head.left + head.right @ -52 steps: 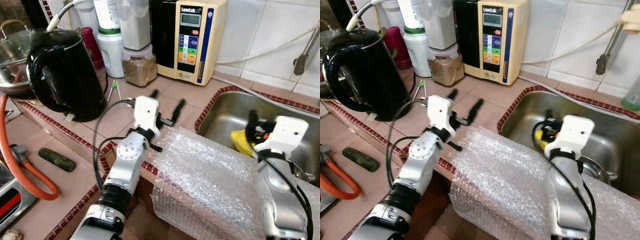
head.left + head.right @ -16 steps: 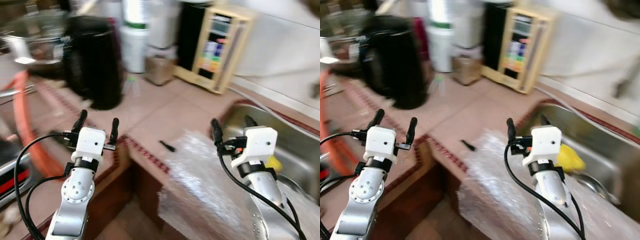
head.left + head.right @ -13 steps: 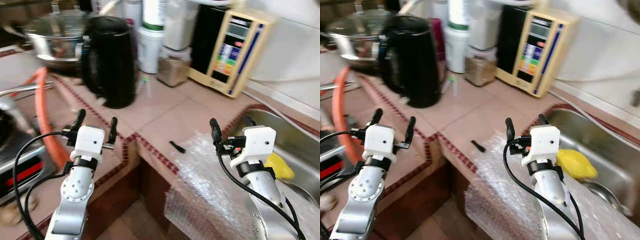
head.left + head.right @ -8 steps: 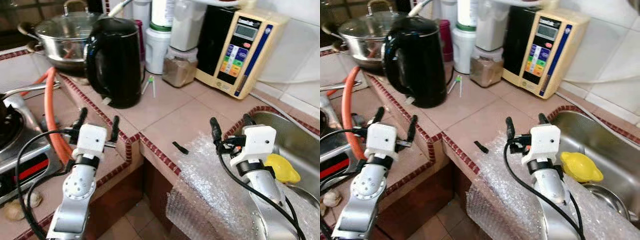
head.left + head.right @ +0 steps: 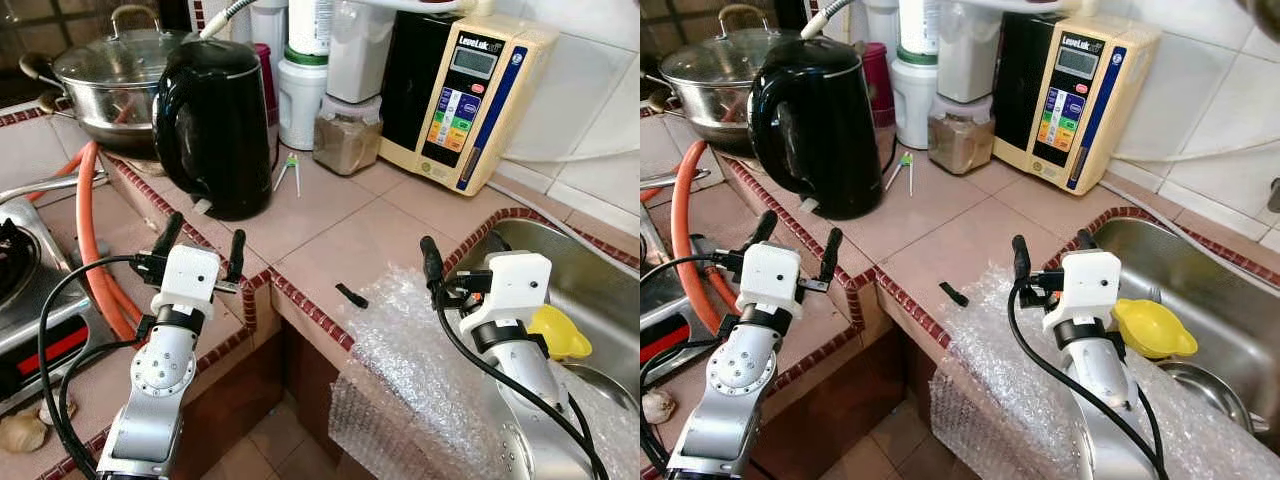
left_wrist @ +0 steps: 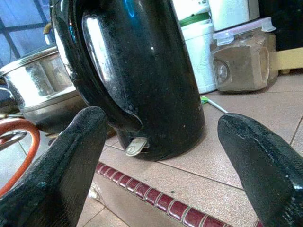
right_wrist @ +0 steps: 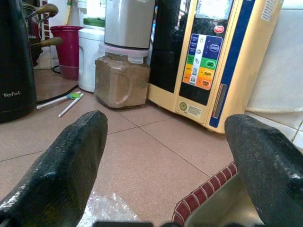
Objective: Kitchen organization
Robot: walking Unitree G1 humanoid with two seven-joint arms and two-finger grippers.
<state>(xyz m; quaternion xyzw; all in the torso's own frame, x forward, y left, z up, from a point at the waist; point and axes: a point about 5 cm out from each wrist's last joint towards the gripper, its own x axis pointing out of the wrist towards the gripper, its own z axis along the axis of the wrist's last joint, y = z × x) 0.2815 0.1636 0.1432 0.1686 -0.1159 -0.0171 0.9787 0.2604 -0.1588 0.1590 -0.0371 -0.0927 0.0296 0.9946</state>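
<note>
A black electric kettle (image 5: 215, 125) stands on the tiled counter (image 5: 330, 225); in the left wrist view the kettle (image 6: 137, 80) is straight ahead between the fingers (image 6: 61, 175). My left gripper (image 5: 203, 245) hovers open over the lower counter step, short of the kettle, holding nothing. My right gripper (image 5: 462, 258) is open and empty above a sheet of bubble wrap (image 5: 420, 380) draped over the counter edge. A small black piece (image 5: 350, 295) lies on the tiles beside the wrap. A yellow plastic item (image 5: 560, 333) sits in the steel sink (image 5: 600, 280).
A cream water ionizer (image 5: 470, 90), a jar of brown powder (image 5: 347, 140) and white containers (image 5: 300, 95) line the back wall. A lidded steel pot (image 5: 115, 70), an orange hose (image 5: 90, 230) and a gas stove (image 5: 20, 300) are at the left. A green-tipped stick (image 5: 290, 170) lies by the kettle.
The camera has swung and steadied, and the blur is gone. Since the oldest frames the left gripper has pulled back from the wrap's edge and the right gripper has moved sideways from over the sink.
</note>
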